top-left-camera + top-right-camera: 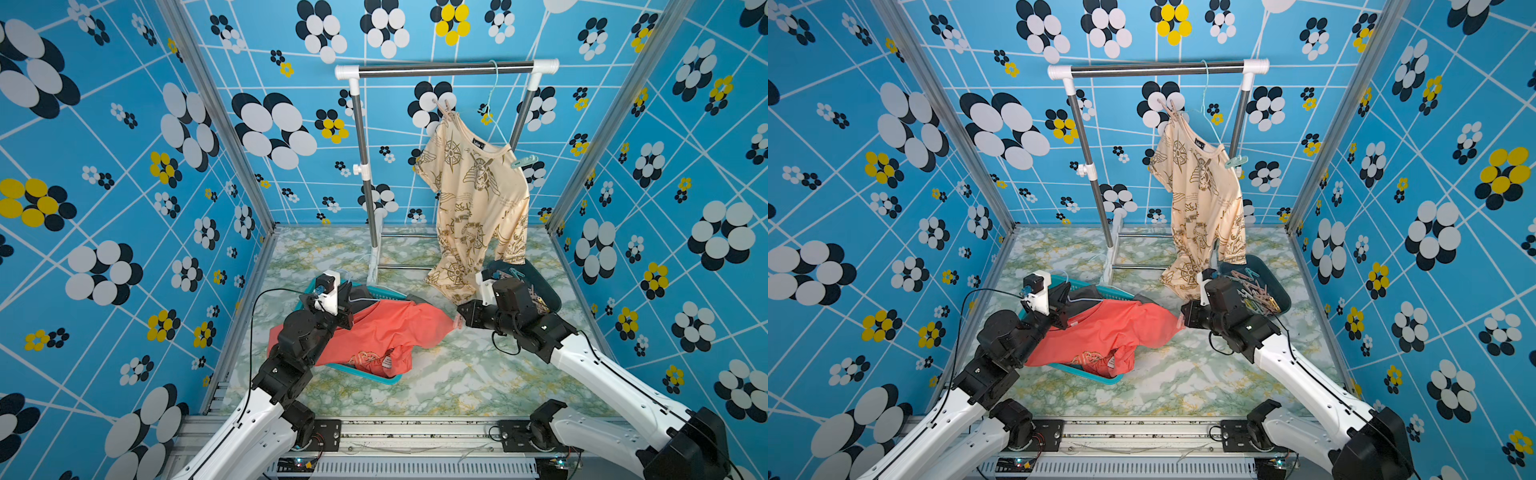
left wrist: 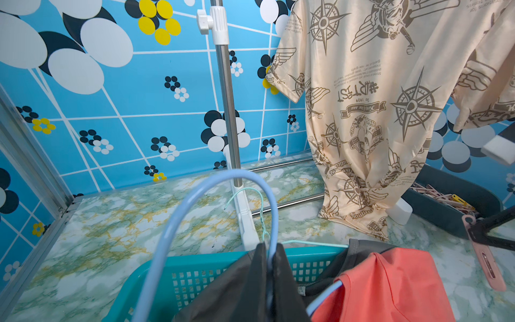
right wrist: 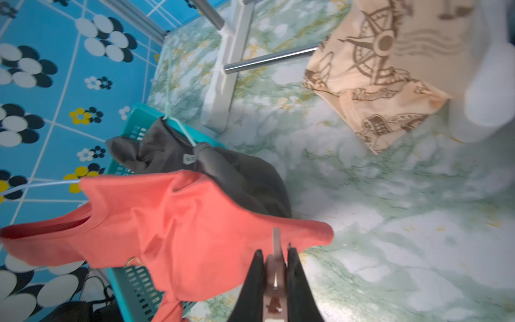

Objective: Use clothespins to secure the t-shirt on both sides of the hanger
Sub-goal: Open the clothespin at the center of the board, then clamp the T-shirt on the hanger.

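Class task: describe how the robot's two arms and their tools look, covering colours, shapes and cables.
Left arm and right arm: smooth white shells on the long links, chunky black joints, a thin black cable looping alongside each. Left tool and right tool: flat black fingers tapering to the tips, behind them a white camera block.

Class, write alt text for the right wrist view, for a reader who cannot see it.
The right gripper, jaws shut on a pink clothespin, points it at one end of a coral t-shirt on a pale blue hanger. Beyond are a dark grey garment in a teal basket, the marbled table and a beige printed shirt.
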